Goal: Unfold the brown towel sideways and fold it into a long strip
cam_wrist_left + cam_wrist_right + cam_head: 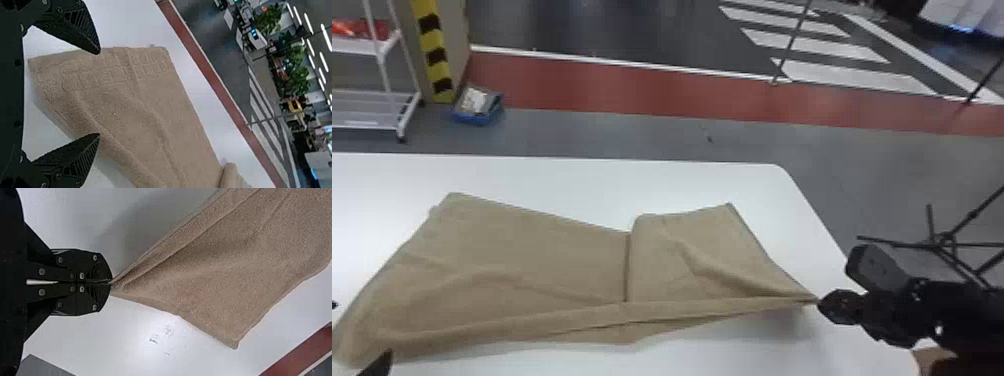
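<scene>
Brown towel (pixel 552 260) lying lengthwise across white counter (pixel 692 182), creased, a fold line crossing it right of its middle; right claw (pixel 819 301) clenched on the towel's near right corner, cloth pinched to a point; left claw (pixel 362 328) released, fingers spread wide, at the towel's left end.

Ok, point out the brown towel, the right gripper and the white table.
Brown towel (pixel 532 250), head view: broad left section.
Right gripper (pixel 110 282), right wrist view: between its closed fingertips.
White table (pixel 677 185), head view: bare top beyond the towel.
</scene>
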Tool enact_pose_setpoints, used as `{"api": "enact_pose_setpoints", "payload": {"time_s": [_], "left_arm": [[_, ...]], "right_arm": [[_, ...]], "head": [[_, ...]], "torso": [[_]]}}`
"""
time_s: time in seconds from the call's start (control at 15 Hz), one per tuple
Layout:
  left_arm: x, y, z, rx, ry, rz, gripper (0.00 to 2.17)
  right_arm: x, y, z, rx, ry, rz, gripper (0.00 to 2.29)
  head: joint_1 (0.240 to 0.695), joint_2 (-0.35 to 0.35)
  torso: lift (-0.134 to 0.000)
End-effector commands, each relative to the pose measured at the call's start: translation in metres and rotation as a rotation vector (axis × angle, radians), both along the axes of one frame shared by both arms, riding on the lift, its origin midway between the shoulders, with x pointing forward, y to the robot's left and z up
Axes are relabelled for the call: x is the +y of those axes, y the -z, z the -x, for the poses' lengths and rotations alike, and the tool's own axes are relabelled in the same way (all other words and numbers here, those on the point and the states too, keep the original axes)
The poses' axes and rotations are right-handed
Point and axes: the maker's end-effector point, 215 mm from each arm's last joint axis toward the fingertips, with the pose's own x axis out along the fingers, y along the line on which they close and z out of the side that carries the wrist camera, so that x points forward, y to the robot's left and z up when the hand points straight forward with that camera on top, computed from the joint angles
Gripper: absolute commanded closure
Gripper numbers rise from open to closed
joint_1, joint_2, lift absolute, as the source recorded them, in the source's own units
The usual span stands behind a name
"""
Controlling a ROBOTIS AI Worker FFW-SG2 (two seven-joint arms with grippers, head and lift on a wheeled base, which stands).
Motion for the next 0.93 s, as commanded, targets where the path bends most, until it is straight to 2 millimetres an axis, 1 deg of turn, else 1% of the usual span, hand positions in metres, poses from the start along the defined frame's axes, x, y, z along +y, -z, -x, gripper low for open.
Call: {"api": "enact_pose_setpoints", "payload": {"time_s": [0.0, 0.13, 0.27, 0.4, 0.47, 0.53, 0.67, 0.73, 0.8, 0.87], "left_arm": [[0.014, 0.007, -0.001, 0.020, 0.084, -0.118, 0.21], [0.016, 0.032, 0.005, 0.095, 0.142, -0.196, 0.21], [0.018, 0.046, 0.001, 0.115, 0.167, -0.261, 0.21], [0.022, 0.047, -0.007, 0.120, 0.180, -0.288, 0.33], [0.024, 0.046, -0.010, 0.129, 0.181, -0.287, 0.33], [0.028, 0.052, -0.007, 0.157, 0.185, -0.299, 0.41], [0.041, 0.064, -0.005, 0.191, 0.167, -0.353, 0.64], [0.052, 0.067, -0.004, 0.216, 0.130, -0.358, 0.82], [0.057, 0.068, -0.002, 0.232, 0.110, -0.351, 1.11], [0.064, 0.068, -0.001, 0.246, 0.082, -0.346, 1.35]], "right_arm": [[-0.002, -0.003, 0.000, -0.007, 0.004, 0.000, 1.51], [0.001, -0.003, -0.003, -0.012, 0.002, -0.006, 1.51], [0.005, -0.005, -0.007, -0.018, -0.006, -0.008, 1.51], [0.007, -0.007, -0.009, -0.022, -0.007, -0.009, 1.51], [0.007, -0.007, -0.009, -0.024, -0.008, -0.009, 1.51], [0.007, -0.008, -0.009, -0.025, -0.010, -0.009, 1.51], [0.005, -0.010, -0.010, -0.030, -0.006, -0.011, 1.51], [0.005, -0.012, -0.012, -0.036, -0.006, -0.013, 1.51], [0.004, -0.013, -0.012, -0.039, -0.002, -0.022, 1.51], [0.003, -0.014, -0.012, -0.043, 0.000, -0.023, 1.51]], "head": [[0.695, -0.288], [0.695, -0.279], [0.695, -0.268], [0.695, -0.255], [0.695, -0.251], [0.695, -0.247], [0.695, -0.238], [0.695, -0.231], [0.695, -0.217], [0.695, -0.208]], "torso": [[-0.120], [-0.120], [-0.120], [-0.120], [-0.120], [-0.120], [-0.120], [-0.120], [-0.120], [-0.120]]}}
